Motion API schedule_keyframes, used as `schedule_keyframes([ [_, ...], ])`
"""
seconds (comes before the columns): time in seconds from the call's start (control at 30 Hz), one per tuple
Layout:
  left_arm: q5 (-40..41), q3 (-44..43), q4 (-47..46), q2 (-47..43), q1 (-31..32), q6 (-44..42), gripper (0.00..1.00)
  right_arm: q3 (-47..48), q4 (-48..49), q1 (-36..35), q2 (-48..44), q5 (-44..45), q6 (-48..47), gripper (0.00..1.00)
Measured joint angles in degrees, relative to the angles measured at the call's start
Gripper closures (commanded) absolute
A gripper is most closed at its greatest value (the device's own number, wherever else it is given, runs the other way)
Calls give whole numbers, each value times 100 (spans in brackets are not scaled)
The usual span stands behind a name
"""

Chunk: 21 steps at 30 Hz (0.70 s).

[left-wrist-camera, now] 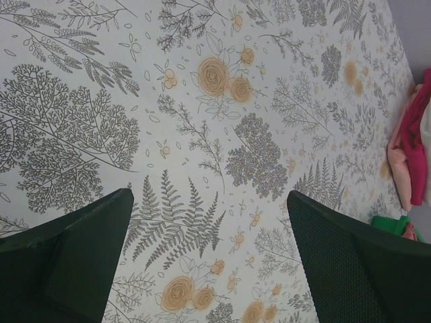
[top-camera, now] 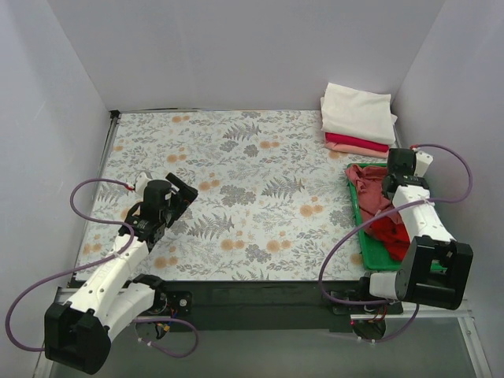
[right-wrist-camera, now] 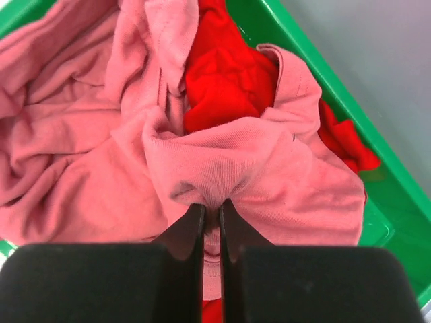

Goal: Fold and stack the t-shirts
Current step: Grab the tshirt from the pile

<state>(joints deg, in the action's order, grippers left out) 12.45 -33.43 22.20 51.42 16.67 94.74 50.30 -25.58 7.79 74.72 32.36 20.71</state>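
A crumpled dusty salmon-red t-shirt [right-wrist-camera: 87, 134] lies on a bright red t-shirt [right-wrist-camera: 222, 74] in the green tray [right-wrist-camera: 303, 60]. My right gripper [right-wrist-camera: 211, 205] is shut on a fold of the salmon-red shirt; in the top view it [top-camera: 391, 183] sits over the tray [top-camera: 356, 211]. A folded stack of white [top-camera: 358, 112], crimson [top-camera: 354, 142] and peach [top-camera: 356, 150] t-shirts lies at the back right. My left gripper [left-wrist-camera: 209, 202] is open and empty above the floral tablecloth, at the left in the top view [top-camera: 179, 197].
The floral tablecloth [top-camera: 252, 181] covers the table between the arms. Grey walls close in the left, back and right sides. The folded stack [left-wrist-camera: 411, 151] and a tray corner [left-wrist-camera: 390, 225] show at the right edge of the left wrist view.
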Motion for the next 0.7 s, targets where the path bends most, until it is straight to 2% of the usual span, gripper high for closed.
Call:
schedule_keyframes([
  [0.13,-2,0,-4,-66,0,0,2,240,-162,13,-111,-164,-118,97],
  [0.3,-4,0,0,-72,0,0,2,765,-308,20,-750,-627,-315,96],
  [0.47,-13,0,0,-109,0,-2,2,1587,-352,35,-1412,-1202,-487,92],
  [0.6,-46,0,0,-164,0,-2,2,2291,-393,35,-1626,-1631,-616,99],
  [0.7,-55,0,0,-210,0,-2,2,2883,-459,37,-1563,-2225,-710,99],
])
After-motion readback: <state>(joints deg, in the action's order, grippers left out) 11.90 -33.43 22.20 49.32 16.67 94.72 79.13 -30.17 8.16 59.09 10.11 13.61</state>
